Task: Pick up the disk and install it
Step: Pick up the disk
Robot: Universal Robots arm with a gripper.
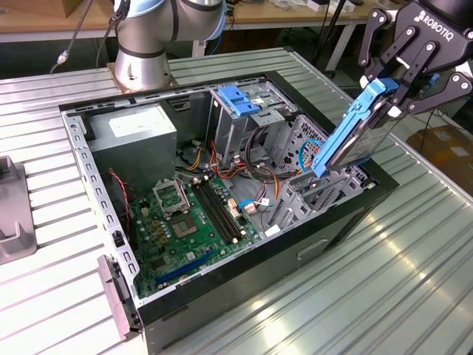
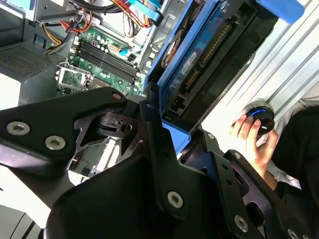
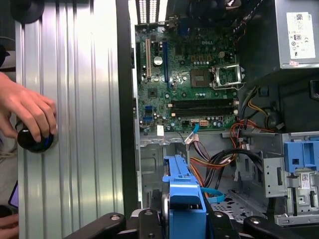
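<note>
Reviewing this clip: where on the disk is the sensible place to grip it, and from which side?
By its upper end, from above: the disk hangs steeply tilted over the open case, lower end near the drive bay. The gripper already clamps that top end, leaving the lower length of the blue rails free.

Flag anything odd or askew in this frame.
The disk, clamped in the pincer, hangs steeply tilted above the open case's drive-bay corner. A person's hand rests on a black knob beside the case.

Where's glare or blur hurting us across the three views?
Exterior view: bright glare streaks on the ribbed metal table toward that view's right; the grey hard drive with blue rails in the black gripper reads clearly. Second wrist view: table blown out white beside a person's hand; gripper linkage soft. First wrist view: evenly lit, green motherboard sharp.
</note>
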